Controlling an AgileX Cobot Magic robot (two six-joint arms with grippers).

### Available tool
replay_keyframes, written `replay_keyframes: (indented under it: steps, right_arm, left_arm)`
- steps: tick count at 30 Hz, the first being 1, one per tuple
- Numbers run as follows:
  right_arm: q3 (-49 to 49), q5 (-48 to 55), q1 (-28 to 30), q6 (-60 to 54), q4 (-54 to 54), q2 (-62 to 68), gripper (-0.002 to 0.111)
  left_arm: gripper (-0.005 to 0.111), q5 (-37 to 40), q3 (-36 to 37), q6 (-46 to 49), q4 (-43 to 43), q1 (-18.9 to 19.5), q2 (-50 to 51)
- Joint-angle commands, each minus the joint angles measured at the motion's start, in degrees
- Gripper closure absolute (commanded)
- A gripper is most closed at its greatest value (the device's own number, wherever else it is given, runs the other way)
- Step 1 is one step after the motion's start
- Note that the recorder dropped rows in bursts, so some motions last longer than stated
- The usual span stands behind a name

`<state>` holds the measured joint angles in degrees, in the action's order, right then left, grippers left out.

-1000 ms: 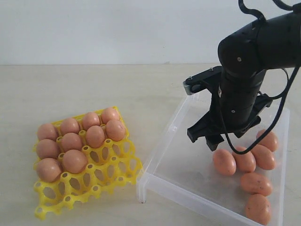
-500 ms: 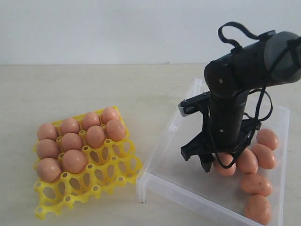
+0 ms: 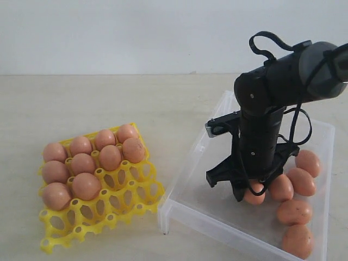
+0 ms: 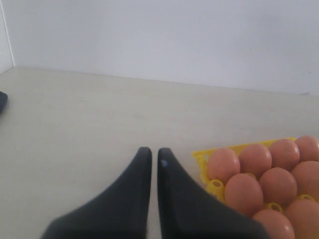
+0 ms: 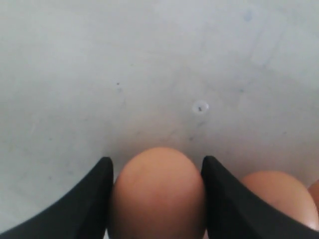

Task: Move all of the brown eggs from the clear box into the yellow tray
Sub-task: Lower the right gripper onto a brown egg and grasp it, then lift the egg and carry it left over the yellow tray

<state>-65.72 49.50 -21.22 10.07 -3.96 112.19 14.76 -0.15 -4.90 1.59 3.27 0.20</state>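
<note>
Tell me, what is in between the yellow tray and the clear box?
Nothing but bare table. The exterior view shows only a thin strip of it separating the yellow tray from the clear box.

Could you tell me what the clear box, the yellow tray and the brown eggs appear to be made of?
Clear box: transparent, colourless plastic, apparently; the table shows through its floor and thin walls. Yellow tray: moulded plastic, slightly glossy, judging by its uniform bright colour and open lattice. Brown eggs: matte speckled shells; real or imitation, I cannot tell.
</note>
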Motion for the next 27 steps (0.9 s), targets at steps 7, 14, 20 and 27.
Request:
replay_keyframes:
  steps: [7, 14, 20, 27]
  right_arm:
    - [0.41, -4.20, 0.12, 0.95, -0.39, 0.57, 0.108]
    - [0.41, -8.18, 0.12, 4.81, -0.17, -4.18, 0.108]
    - [0.41, -14.57, -0.12, 5.03, 5.03, -13.28, 0.108]
    - [1.63, -32.24, -6.20, 5.03, 6.55, -22.23, 0.108]
  left_arm:
    - [0.103, -0.09, 0.15, -0.02, 0.14, 0.15, -0.20]
    - [0.103, -0.09, 0.15, -0.02, 0.14, 0.15, -0.20]
    - [0.103, -0.19, 0.15, -0.02, 0.14, 0.15, -0.20]
    - [0.103, -0.19, 0.15, -0.02, 0.14, 0.15, -0.20]
